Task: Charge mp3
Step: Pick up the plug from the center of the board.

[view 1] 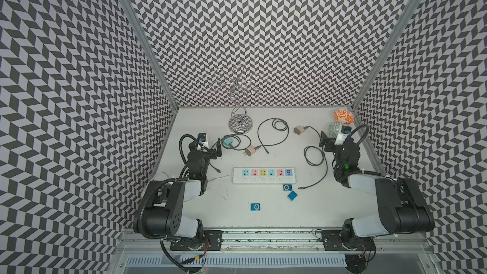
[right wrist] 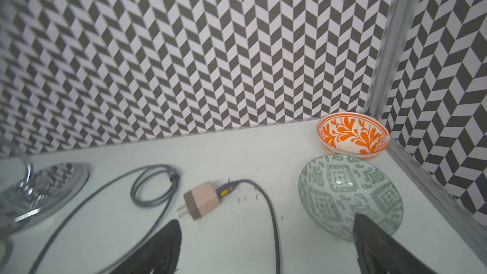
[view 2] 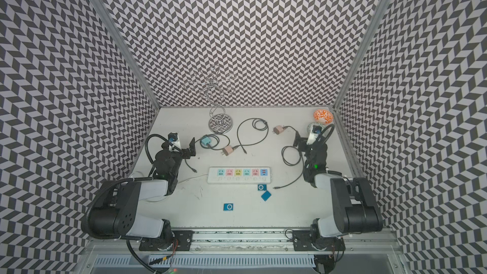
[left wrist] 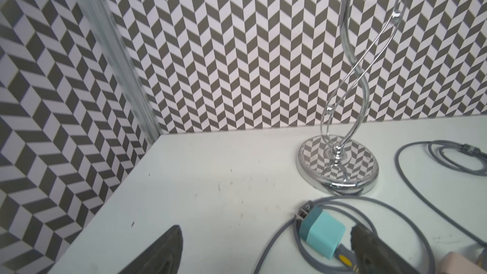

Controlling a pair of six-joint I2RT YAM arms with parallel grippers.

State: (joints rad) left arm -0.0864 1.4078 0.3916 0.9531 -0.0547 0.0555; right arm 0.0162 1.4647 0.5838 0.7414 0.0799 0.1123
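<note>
Three small blue mp3 players lie near the table's front: two [view 1: 287, 187] [view 1: 292, 195] just in front of the white power strip [view 1: 264, 175], one [view 1: 255, 207] closer still. My left gripper [view 1: 217, 150] [left wrist: 264, 230] hovers open at the back left, with a teal charger [left wrist: 322, 234] and its coiled grey cable right beside one finger. My right gripper [view 1: 324, 141] [right wrist: 267, 220] is open at the back right. A pink charger [right wrist: 203, 200] lies ahead of it, and that charger's dark cable [right wrist: 271, 220] runs on the table between the fingers. Neither gripper holds anything.
A chrome wire stand [view 1: 240, 125] rises at the back centre. An orange bowl [view 1: 344, 116] and a green-patterned glass bowl [right wrist: 342, 191] sit in the back right corner. A second pink charger [view 1: 250, 150] and looped cables [view 1: 272, 127] lie mid-table. Patterned walls close three sides.
</note>
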